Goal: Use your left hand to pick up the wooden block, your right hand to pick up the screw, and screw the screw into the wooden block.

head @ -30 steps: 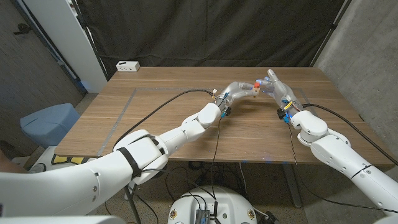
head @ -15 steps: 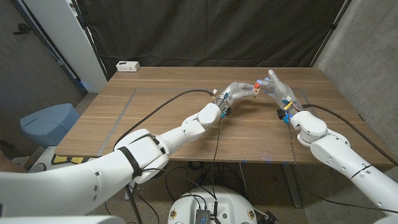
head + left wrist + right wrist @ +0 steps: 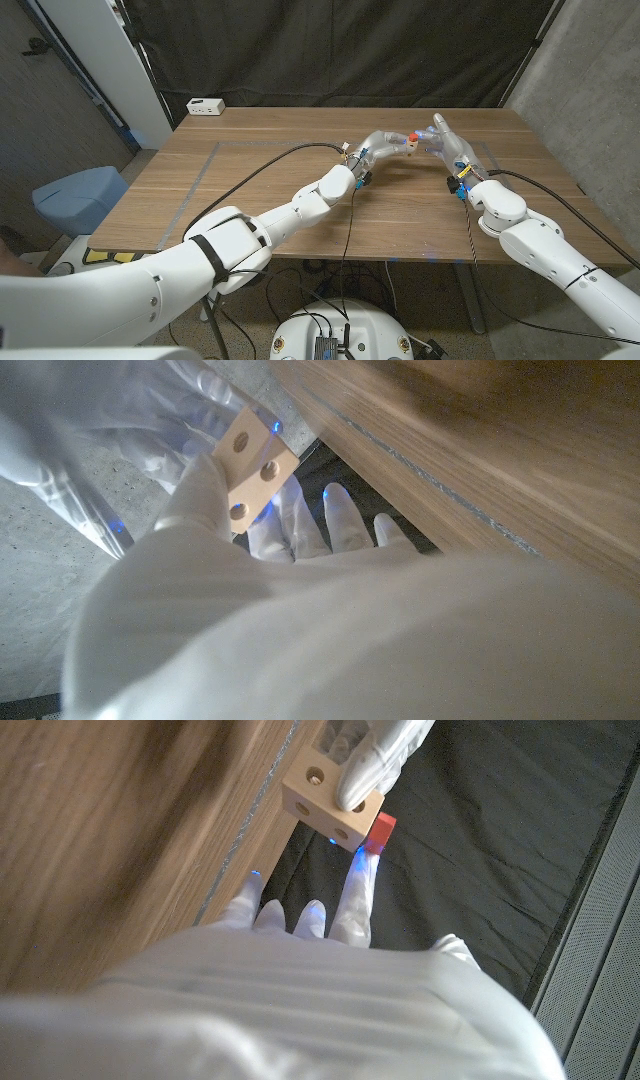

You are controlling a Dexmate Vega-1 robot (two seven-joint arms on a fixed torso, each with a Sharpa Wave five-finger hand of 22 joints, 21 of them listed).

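The left hand [image 3: 378, 142] grips the wooden block [image 3: 409, 146] just above the middle of the head view, lifted off the table [image 3: 250, 190]. The right hand [image 3: 447, 140] meets it from the right, fingers at the block; it has edged slightly right over the last second, while the left hand has stayed put. In the right wrist view a red piece, probably the screw [image 3: 378, 830], sits against the block's far side at upper centre, beside the right hand's fingertips [image 3: 362, 870]; whether they pinch it is hard to tell. The left wrist view shows the block's holes, upper left. Judging by this, the screw is at a hole and turning is under way.
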